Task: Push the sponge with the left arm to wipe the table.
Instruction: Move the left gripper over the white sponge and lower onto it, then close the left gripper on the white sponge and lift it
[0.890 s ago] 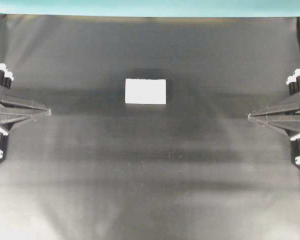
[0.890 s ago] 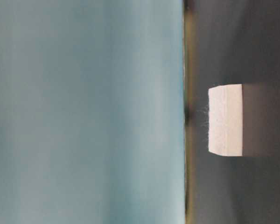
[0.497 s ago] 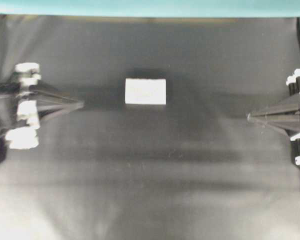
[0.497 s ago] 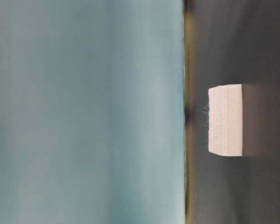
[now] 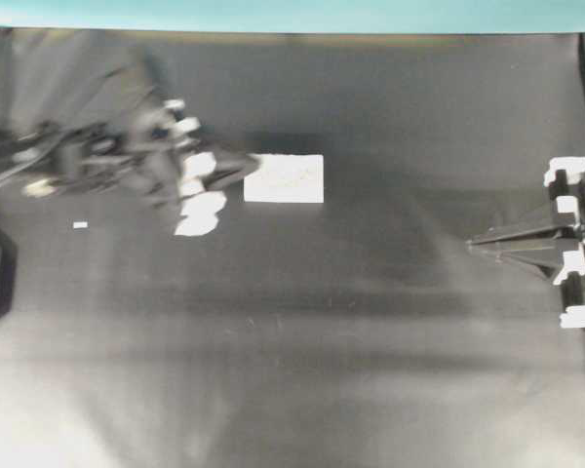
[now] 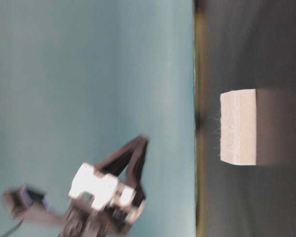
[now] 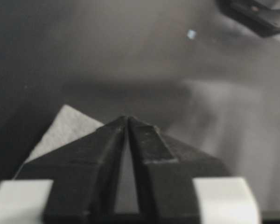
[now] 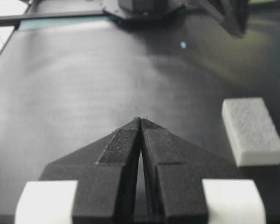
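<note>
Left pincer (image 5: 253,164) pressed closed, tip still well above sponge (image 5: 284,178) left edge, frame centre. Sponge looked light, soft; push low on side face. Right pincer (image 5: 473,246) closed, idle.

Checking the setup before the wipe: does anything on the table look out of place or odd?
One small thing: a tiny white scrap lies loose on the table, left of the sponge and under the left arm. The sponge itself lies flat and square, looking intact.
</note>
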